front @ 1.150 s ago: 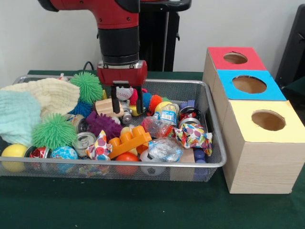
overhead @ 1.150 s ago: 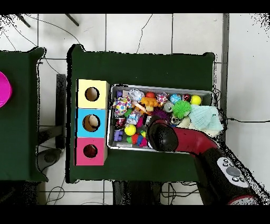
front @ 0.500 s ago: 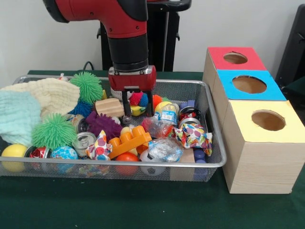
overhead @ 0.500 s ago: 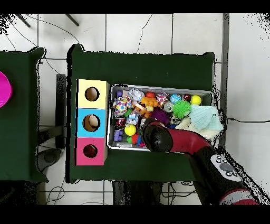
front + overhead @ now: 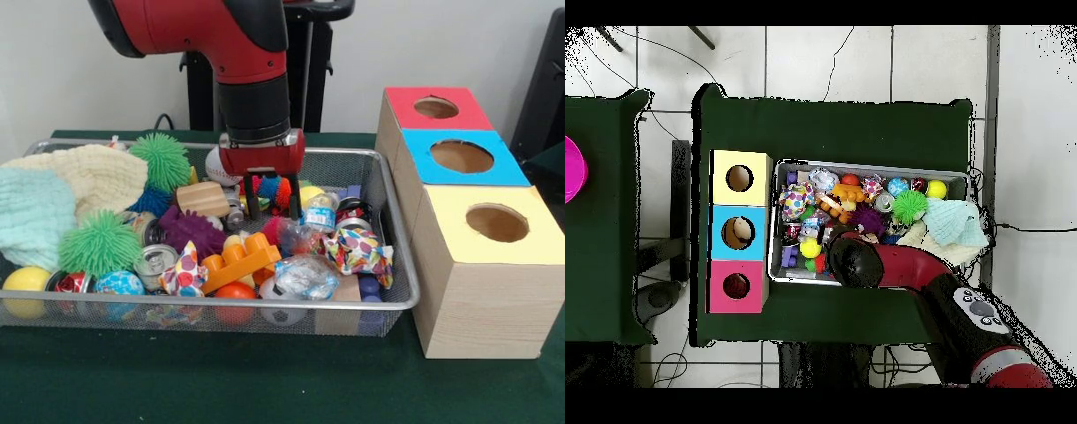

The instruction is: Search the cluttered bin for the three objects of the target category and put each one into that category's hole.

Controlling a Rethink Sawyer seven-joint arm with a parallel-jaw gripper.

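My gripper (image 5: pixel 272 208) hangs open over the middle of the wire bin (image 5: pixel 399 247), its fingertips (image 5: pixel 252 210) just above the clutter with nothing between them. A red and blue spiky ball (image 5: pixel 272 187) sits right behind it. A yellow ball (image 5: pixel 311 193) and a small plastic bottle (image 5: pixel 311 223) lie just right of it in the front view. In the overhead view the arm (image 5: pixel 865 262) hides the gripper. Three boxes stand beside the bin, each with a round hole: red (image 5: pixel 436 108), blue (image 5: pixel 462 156) and yellow (image 5: pixel 497 223).
The bin also holds green spiky balls (image 5: pixel 161 159), a purple spiky toy (image 5: pixel 190 230), an orange plastic block (image 5: pixel 238 261), a wood block (image 5: pixel 203 199), a baseball (image 5: pixel 214 164), cans (image 5: pixel 157 261), a patterned pouch (image 5: pixel 357 252) and folded cloths (image 5: pixel 53 199). Something pale lies inside the blue hole (image 5: pixel 738 232).
The gripper has moved to the right across the bin in the front view and a little lower, staying open. A few objects near the gripper have shifted slightly.
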